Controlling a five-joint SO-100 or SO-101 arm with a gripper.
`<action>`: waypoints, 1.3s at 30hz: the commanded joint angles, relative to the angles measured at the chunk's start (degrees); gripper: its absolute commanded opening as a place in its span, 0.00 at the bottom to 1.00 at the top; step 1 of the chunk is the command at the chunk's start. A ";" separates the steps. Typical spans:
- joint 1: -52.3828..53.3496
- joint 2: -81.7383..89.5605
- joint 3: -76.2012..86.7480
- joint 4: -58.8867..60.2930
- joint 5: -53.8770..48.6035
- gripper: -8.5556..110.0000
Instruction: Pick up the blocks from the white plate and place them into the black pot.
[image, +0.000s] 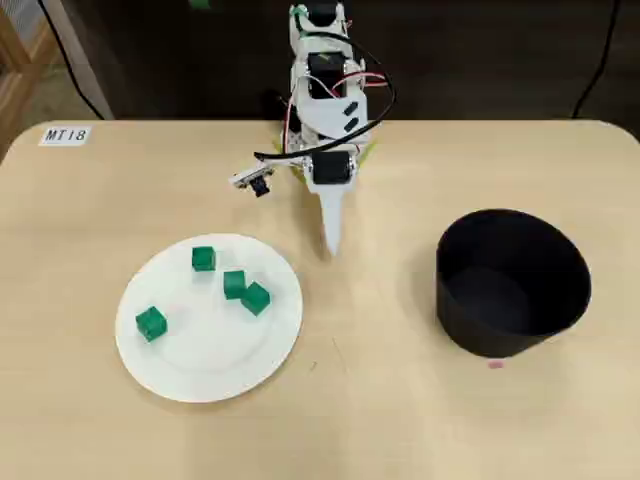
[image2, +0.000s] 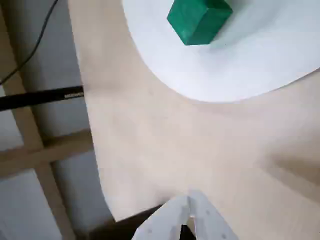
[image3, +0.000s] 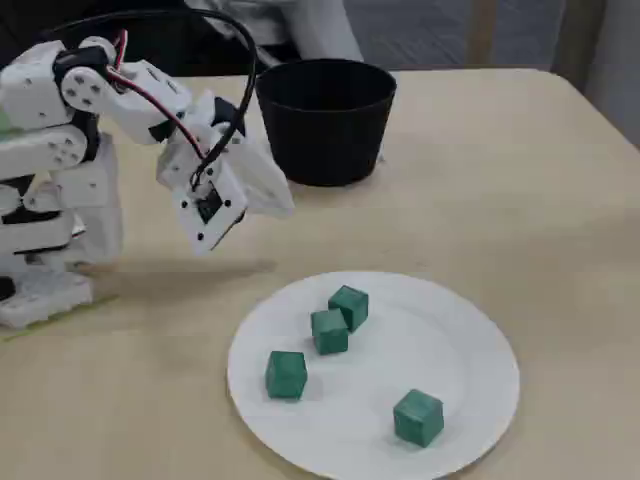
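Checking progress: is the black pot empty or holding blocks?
Empty: the overhead view shows only bare dark floor inside the black pot; four blocks sit on the plate.

My arm (image: 322, 110) is folded back near its base (image3: 45, 285), the forearm sloping down and forward over the table. My gripper (image: 331, 243) hangs above the surface, its 2 white fingers (image2: 200, 215) pressed together into a narrow point with nothing between them. In the fixed view, red and black cables (image3: 165, 105) loop over my wrist.
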 joint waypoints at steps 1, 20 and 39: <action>-1.32 0.26 -1.05 -3.43 -2.99 0.16; 0.09 0.26 -7.12 0.79 -4.83 0.10; 6.94 -57.83 -71.54 31.11 -15.91 0.05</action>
